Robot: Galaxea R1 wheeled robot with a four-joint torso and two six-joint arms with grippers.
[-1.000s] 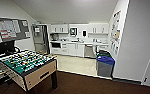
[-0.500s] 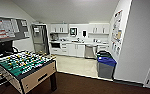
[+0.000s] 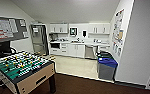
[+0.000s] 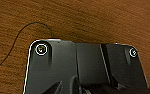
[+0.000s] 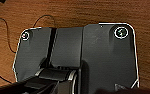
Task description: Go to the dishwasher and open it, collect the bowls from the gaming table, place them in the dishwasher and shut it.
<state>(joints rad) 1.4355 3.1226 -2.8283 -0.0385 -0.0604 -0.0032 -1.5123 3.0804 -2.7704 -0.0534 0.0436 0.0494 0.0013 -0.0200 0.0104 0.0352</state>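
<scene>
We have rolled closer; the dishwasher (image 3: 90, 51) sits at one o'clock, unopened, and we cannot tell either gripper's state.

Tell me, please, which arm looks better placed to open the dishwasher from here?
Neither yet. The grey stainless-steel dishwasher is far across the room under the white counter, slightly right of centre, so perhaps the right; both wrist views show brown wood-grain floor.

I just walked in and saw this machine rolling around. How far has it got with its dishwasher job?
Nothing looks done yet. The dishwasher, the grey panel under the kitchenette counter at the far end of the room, is shut. The robot is some way off from it, beside the foosball table, with pale floor and a blue-lidded bin ahead. Opening it, fetching the bowls, loading and closing all remain.
</scene>
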